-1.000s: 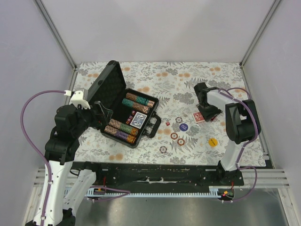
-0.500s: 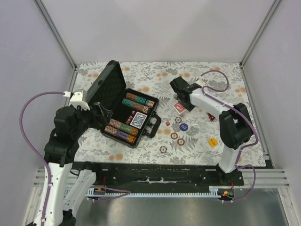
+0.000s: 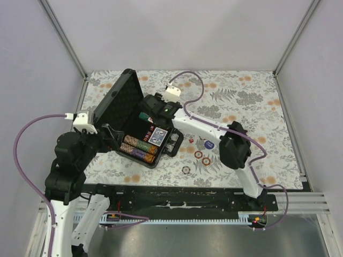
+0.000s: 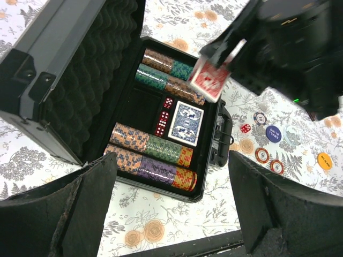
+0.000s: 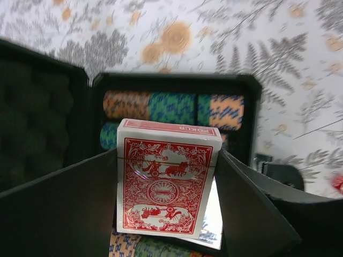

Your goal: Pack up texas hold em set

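Right end effector point(image 3: 156, 108) grips the red deck point(image 5: 167, 182) by its 2 long edges, above the open case point(image 4: 59, 48). Left end effector point(image 3: 111, 135) gapes wide, empty, beside the lid. The deck looks light, stiff and slick, so an edge grip suits it.

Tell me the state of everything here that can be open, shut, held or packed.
Briefcase, open, lid propped up.
Red deck, held above the case.
Blue deck, lying in the case.
Chip rows, seated in their slots.
Loose chips, on the table, unpacked.
Left jaws, open, empty.
Right jaws, shut on red deck.
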`<action>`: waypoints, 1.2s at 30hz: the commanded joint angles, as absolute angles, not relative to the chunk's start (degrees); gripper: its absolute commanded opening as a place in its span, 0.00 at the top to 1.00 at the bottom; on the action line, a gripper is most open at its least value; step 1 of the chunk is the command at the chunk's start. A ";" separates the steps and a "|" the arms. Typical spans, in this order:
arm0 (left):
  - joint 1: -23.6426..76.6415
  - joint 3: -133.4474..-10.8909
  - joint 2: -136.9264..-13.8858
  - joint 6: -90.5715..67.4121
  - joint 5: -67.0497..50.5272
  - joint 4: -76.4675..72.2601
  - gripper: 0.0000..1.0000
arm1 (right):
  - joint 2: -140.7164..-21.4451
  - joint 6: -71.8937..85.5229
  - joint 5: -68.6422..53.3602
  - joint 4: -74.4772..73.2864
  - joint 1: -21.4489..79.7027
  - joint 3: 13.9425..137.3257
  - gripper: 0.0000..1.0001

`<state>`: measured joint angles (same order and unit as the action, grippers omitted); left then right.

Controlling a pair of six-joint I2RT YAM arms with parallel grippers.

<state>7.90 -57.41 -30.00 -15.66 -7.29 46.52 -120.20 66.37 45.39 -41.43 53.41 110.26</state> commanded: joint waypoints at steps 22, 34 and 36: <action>8.09 -63.54 -24.26 -16.53 -4.04 53.44 0.11 | -141.94 73.30 49.39 -40.43 60.55 132.01 0.60; 8.00 -63.19 -23.99 -16.70 -4.04 53.09 0.11 | -143.96 73.56 49.04 -40.08 62.14 131.92 0.60; 8.00 -63.11 -24.08 -16.70 -4.04 53.26 0.11 | -144.05 73.56 48.78 -40.08 62.58 131.92 0.60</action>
